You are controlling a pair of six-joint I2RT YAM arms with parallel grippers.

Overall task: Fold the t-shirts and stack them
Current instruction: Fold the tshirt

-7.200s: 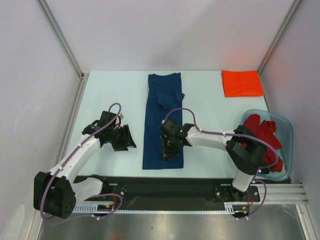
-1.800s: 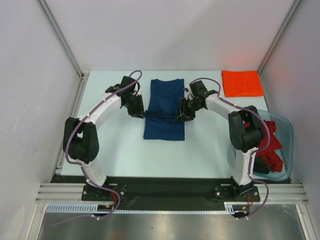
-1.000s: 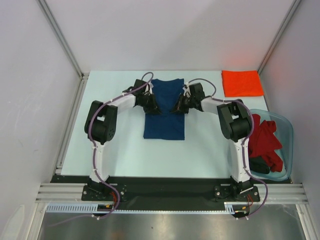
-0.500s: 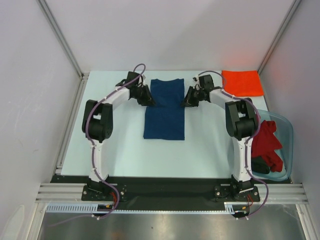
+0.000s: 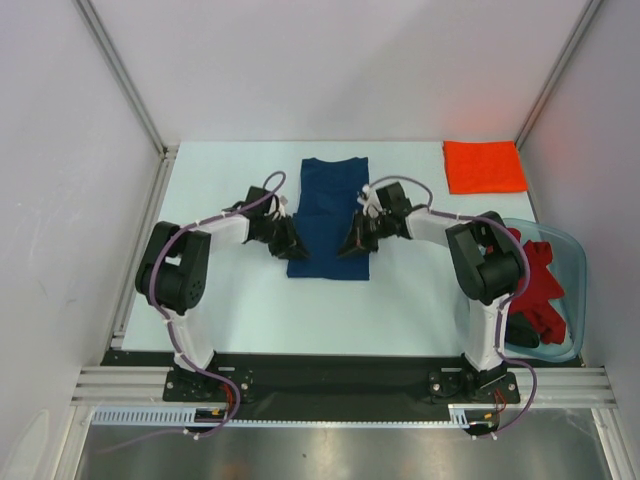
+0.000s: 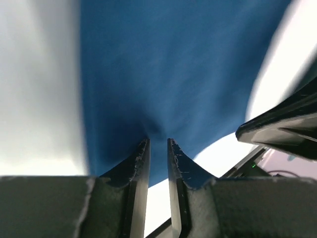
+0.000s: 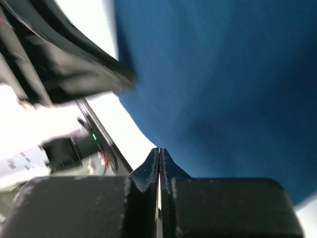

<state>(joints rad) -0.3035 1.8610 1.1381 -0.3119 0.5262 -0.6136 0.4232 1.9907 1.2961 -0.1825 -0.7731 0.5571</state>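
Both wrist views are blurred, and the navy shirt (image 6: 173, 64) runs off the top of each. Left fingers (image 6: 138, 168): narrow gap, tips at a pucker in the cloth, can't tell if they pinch it. Right fingers (image 7: 148, 173): pressed together, cloth between them unreadable. Dark shape (image 6: 282, 126) is cut by the right edge. Top view: right arm (image 5: 485, 265) hides the tub's (image 5: 572, 250) left side; dark shirt (image 5: 520, 330) sits mostly under the red shirt (image 5: 540, 280).

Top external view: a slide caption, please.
Left gripper and right gripper at opposite side edges of the folded navy blue cloth t-shirt.
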